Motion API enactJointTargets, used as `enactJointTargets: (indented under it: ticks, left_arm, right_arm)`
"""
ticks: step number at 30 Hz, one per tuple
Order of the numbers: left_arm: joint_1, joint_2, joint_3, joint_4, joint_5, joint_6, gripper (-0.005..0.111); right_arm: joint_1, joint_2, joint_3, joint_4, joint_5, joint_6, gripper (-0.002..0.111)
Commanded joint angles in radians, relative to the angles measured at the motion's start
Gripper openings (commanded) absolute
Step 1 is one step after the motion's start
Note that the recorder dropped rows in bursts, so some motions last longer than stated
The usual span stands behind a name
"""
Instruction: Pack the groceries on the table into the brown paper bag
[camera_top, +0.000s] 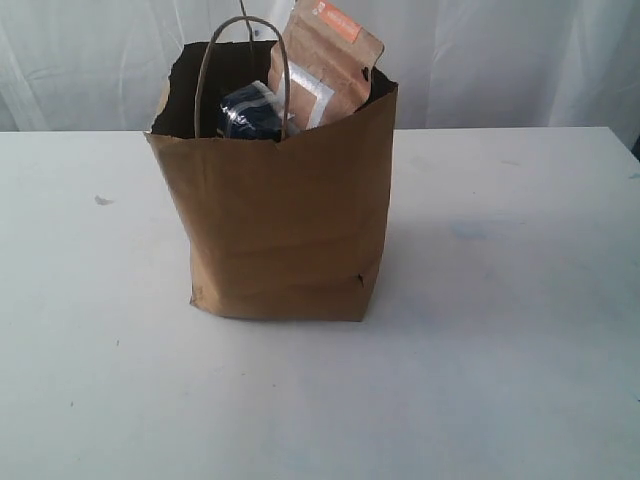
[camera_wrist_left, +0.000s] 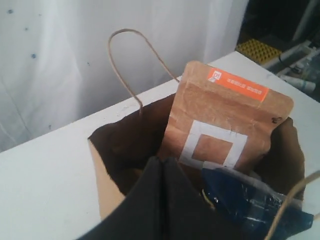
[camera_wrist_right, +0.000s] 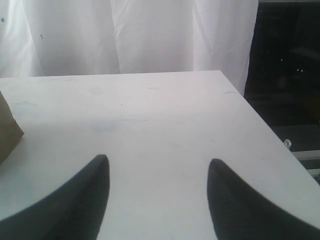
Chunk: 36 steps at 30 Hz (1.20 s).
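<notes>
The brown paper bag (camera_top: 290, 220) stands upright in the middle of the white table (camera_top: 520, 300). A brown orange-labelled pouch (camera_top: 328, 62) and a long dark-blue noodle pack (camera_top: 250, 112) stick out of its mouth. The left wrist view looks down into the bag (camera_wrist_left: 112, 147), with the pouch (camera_wrist_left: 225, 120) and the noodle pack (camera_wrist_left: 250, 202) inside. My left gripper (camera_wrist_left: 163, 161) hangs over the bag's mouth, fingers almost closed. My right gripper (camera_wrist_right: 157, 165) is open above bare table (camera_wrist_right: 150, 115). Neither gripper shows in the exterior view. Jars, cans, carton and candies are out of view.
A white curtain (camera_top: 500, 50) hangs behind the table. A twisted cord handle (camera_wrist_left: 132, 60) rises from the bag's far rim. The right wrist view shows the table's edge (camera_wrist_right: 270, 130) and a corner of the bag (camera_wrist_right: 7, 130).
</notes>
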Motion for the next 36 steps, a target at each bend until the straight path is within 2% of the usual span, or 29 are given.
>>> enactJointTargets:
  ticks: [1, 10, 17, 25, 36]
  left_arm:
    - [0.003, -0.162, 0.210, -0.028, -0.140, -0.037, 0.000]
    - [0.003, -0.485, 0.645, -0.052, -0.312, -0.099, 0.000]
    - [0.003, -0.665, 0.860, -0.068, -0.333, -0.124, 0.000]
    - [0.003, -0.706, 0.910, -0.098, -0.228, -0.132, 0.000]
    - [0.003, -0.706, 0.910, -0.098, -0.235, -0.123, 0.000]
  right_arm:
    - [-0.004, -0.006, 0.006, -0.002, -0.007, 0.007, 0.054]
    - [-0.004, -0.006, 0.006, -0.002, -0.007, 0.007, 0.054]
    - [-0.004, -0.006, 0.006, -0.002, -0.007, 0.007, 0.054]
    - [-0.004, -0.006, 0.006, -0.002, -0.007, 0.007, 0.054]
    - [-0.004, -0.006, 0.006, -0.002, -0.007, 0.007, 0.054]
